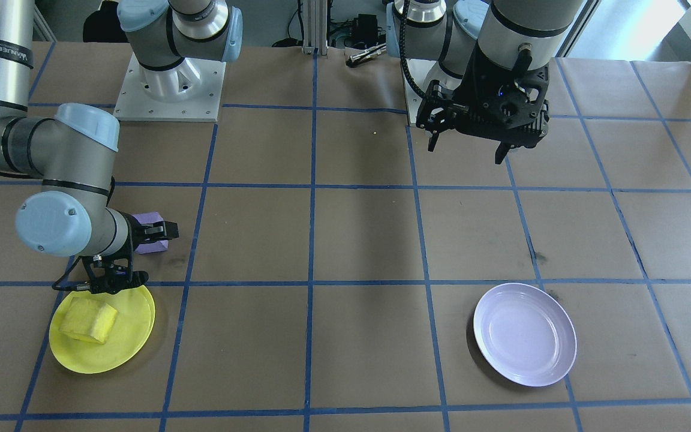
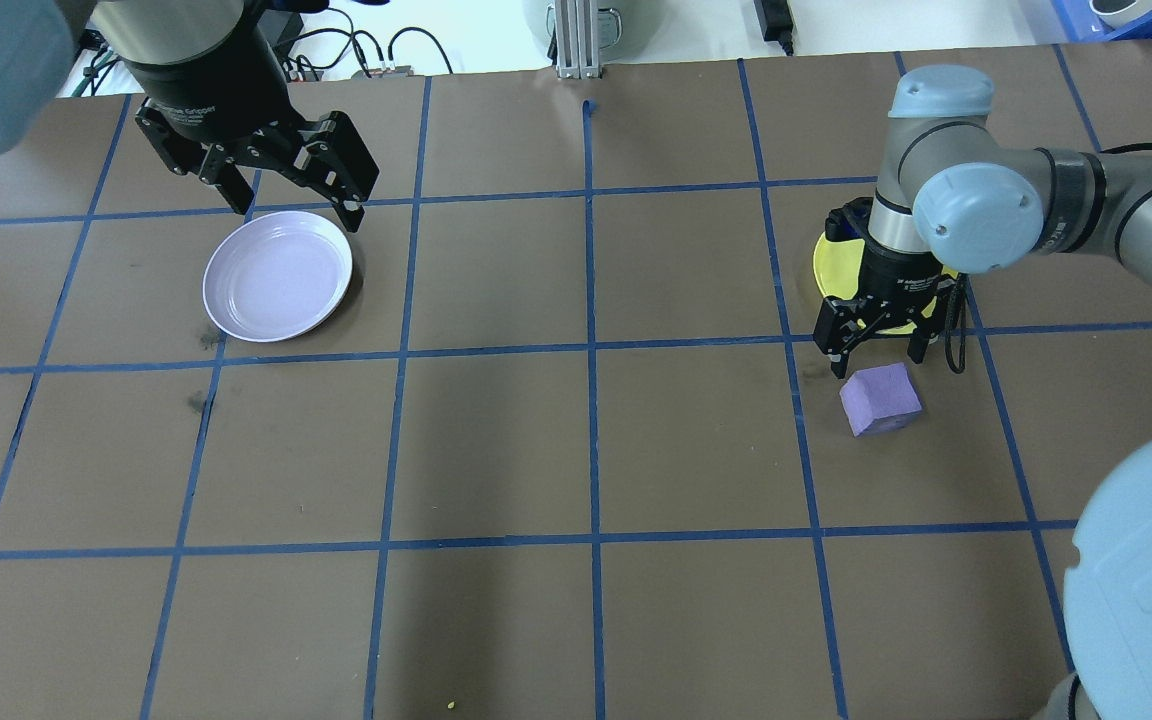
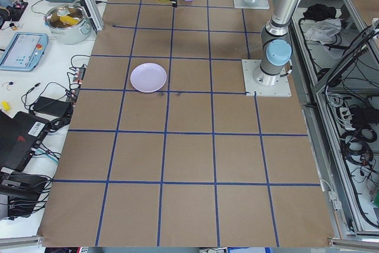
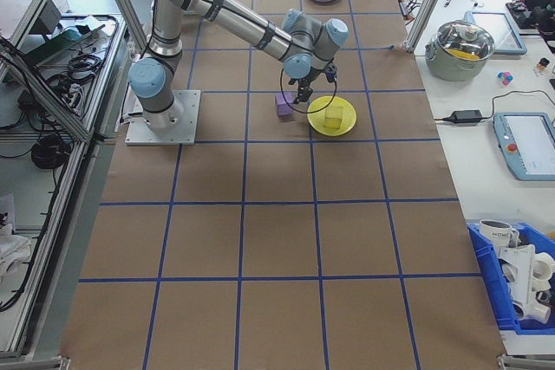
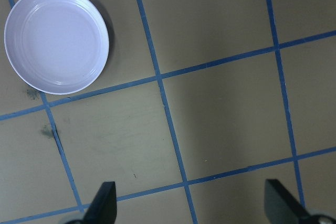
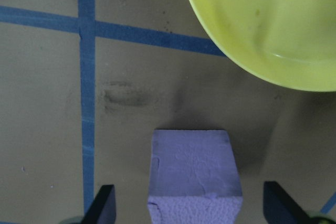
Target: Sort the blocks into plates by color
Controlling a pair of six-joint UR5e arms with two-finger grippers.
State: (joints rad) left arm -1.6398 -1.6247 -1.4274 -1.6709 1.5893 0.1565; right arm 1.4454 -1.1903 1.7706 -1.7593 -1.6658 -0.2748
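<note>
A yellow block (image 1: 89,321) lies in the yellow plate (image 1: 111,360). Just beside that plate, on the paper, sits the purple block (image 2: 880,398). My right gripper (image 2: 876,358) hangs open over the plate's near rim and the purple block. In the right wrist view the purple block (image 6: 194,171) lies between the two spread fingers, touching neither, with the yellow plate (image 6: 273,19) beyond it. The lavender plate (image 2: 276,275) is empty. My left gripper (image 2: 298,215) is held high by the plate's far edge, open and empty; its wrist view shows the lavender plate (image 5: 56,39) at upper left.
The table is brown paper with a blue tape grid. The two arm base plates (image 1: 171,90) stand at the robot's side. A side bench carries a steel pot (image 4: 468,41), tablets and cables. A blue bin (image 4: 520,275) sits past the table edge.
</note>
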